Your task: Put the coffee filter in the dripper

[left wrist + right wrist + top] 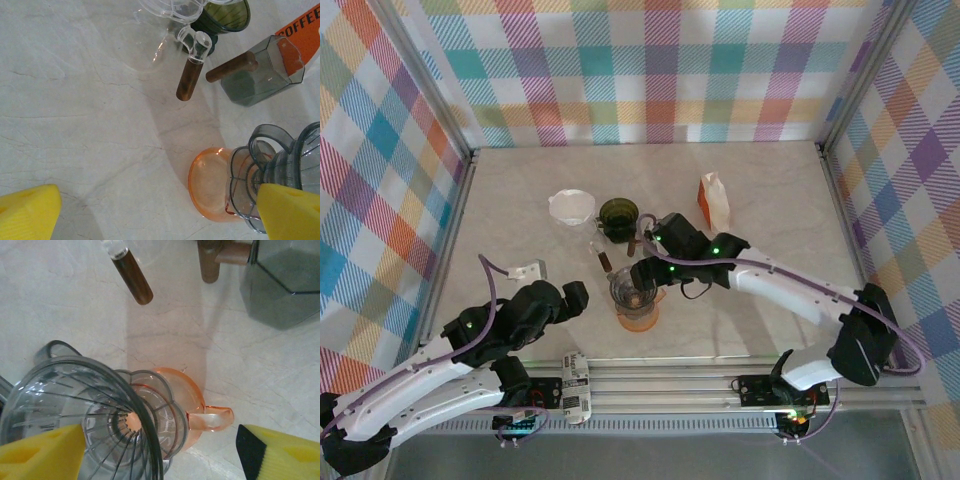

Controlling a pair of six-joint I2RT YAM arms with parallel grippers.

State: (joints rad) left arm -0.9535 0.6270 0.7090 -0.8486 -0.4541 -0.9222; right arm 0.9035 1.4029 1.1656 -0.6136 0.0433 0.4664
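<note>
The grey see-through dripper (632, 288) (75, 405) sits on an orange glass cup (640, 318) (192, 392) at the table's front middle. My right gripper (648, 272) (160, 457) hangs open right over it, one yellow finger above the dripper's wall, the other past the cup's handle, with nothing gripped. The white coffee filter (572, 207) lies at the back left, apart from both grippers. To the left of the cup, my left gripper (572, 297) (160, 220) stands wide open above bare table; the dripper (285, 165) and cup (212, 182) are by its right finger.
A dark green dripper (618, 213) (227, 15) stands beside the filter. A clear glass jug (603, 258) (189, 80) and a grey see-through pitcher, each with a wooden handle (260, 70) (282, 280), stand behind the cup. An orange coffee bag (713, 200) stands at the back right.
</note>
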